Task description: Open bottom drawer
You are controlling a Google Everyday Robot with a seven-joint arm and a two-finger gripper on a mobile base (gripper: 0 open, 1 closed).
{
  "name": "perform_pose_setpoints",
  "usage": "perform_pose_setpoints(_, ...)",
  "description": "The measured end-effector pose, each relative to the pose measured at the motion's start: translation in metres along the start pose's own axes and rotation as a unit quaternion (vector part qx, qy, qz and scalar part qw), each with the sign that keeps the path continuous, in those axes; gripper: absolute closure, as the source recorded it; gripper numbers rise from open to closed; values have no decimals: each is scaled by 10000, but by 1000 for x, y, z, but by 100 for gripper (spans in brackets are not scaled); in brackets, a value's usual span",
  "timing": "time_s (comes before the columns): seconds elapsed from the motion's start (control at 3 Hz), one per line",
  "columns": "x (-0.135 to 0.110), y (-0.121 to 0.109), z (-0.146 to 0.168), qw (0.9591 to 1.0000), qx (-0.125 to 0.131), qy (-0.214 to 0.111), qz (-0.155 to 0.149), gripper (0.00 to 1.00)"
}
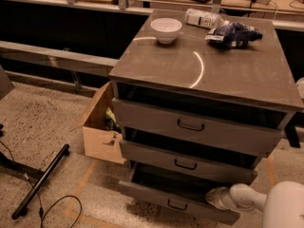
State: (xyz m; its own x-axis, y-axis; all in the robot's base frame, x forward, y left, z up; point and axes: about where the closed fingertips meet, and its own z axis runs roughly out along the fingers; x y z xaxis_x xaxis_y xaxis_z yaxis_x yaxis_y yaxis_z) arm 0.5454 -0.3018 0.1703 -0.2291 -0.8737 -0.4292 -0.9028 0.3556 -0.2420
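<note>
The grey cabinet (209, 75) has three drawers. The bottom drawer (156, 197) is the lowest and slimmest, and it stands pulled out ahead of the two above it. Its small black handle (176, 205) sits at the middle of its front panel. My white arm (251, 197) comes in from the lower right. My gripper (212, 198) is at the right part of the bottom drawer, at the top edge of its front panel, to the right of the handle.
A white bowl (166, 30), a plastic bottle (202, 18) and a dark blue bag (232, 34) lie on the cabinet top. An open cardboard box (102, 137) stands against the cabinet's left side. A black bar (40, 182) and a cable (57, 208) lie on the floor at the left.
</note>
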Motion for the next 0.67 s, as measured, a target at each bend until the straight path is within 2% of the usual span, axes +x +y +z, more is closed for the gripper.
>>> perform_pose_setpoints(0.33,9,20,-3,9995,-291,81,91,100)
perform_pose_setpoints(0.67,15,49,-9,9977,-635,146,184,100)
